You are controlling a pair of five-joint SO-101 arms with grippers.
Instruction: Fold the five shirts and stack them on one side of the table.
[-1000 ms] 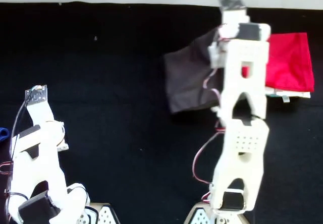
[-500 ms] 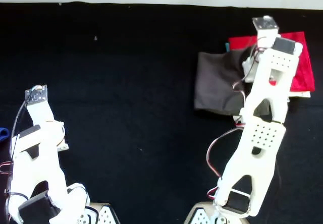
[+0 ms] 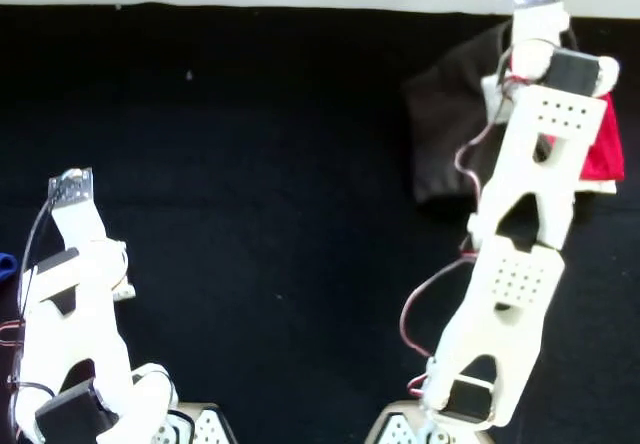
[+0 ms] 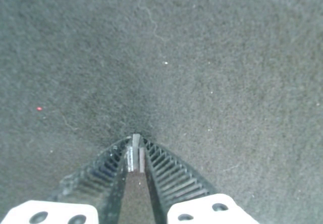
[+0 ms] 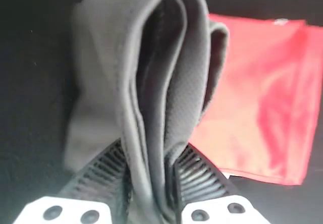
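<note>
Pinched gray shirt in right fingers, bunched lengthwise along them, overlapping left edge of red shirt at far right of counter; left fingers pressed together, empty, well apart.

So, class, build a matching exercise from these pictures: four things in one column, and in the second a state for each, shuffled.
Column one:
1. grey shirt
2. red shirt
3. left hand
4. right hand

Column two:
a. shut, with nothing in it
b. lying flat
c. shut on cloth
d. pinched in bunched folds

Pairs: 1-d, 2-b, 3-a, 4-c
</note>
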